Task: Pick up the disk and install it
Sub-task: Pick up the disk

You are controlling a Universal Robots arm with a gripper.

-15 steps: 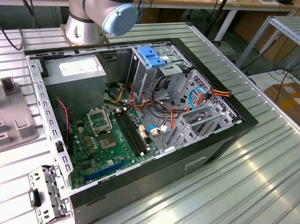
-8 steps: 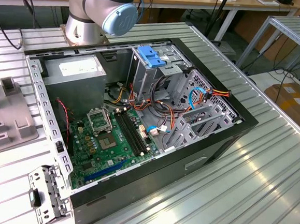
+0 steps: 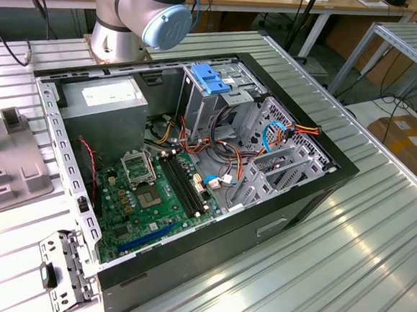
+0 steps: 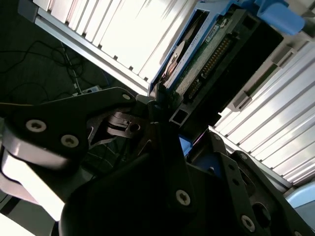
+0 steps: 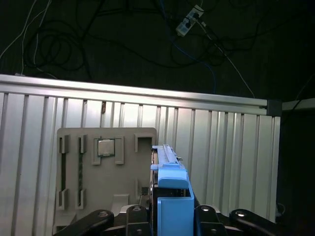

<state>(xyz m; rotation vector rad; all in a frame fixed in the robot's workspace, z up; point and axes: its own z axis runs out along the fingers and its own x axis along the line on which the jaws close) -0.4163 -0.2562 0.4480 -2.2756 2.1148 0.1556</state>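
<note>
The disk (image 4: 206, 54) is seen edge-on in the second wrist view: silver metal, a green circuit board with a connector row, and blue plastic rails along its sides. In the first wrist view the disk (image 5: 170, 196) shows its blue rail end, upright between the black fingers (image 5: 133, 216). My gripper (image 5: 170, 219) is shut on the disk and holds it above the ribbed aluminium table (image 5: 221, 147). The gripper (image 4: 160, 110) clamps the disk's near end in the second wrist view. In the exterior view the open computer case (image 3: 320, 201) lies on the table with its drive cage (image 3: 227, 100) at the back.
A grey fixture tray (image 5: 78, 196) with a small square chip (image 5: 106, 147) lies on the table under the gripper. In the case are a grey power-supply box (image 3: 104, 108), the motherboard (image 3: 148, 194), cables and a light-blue latch piece (image 3: 211, 79). The arm's base (image 3: 132, 20) stands behind the case.
</note>
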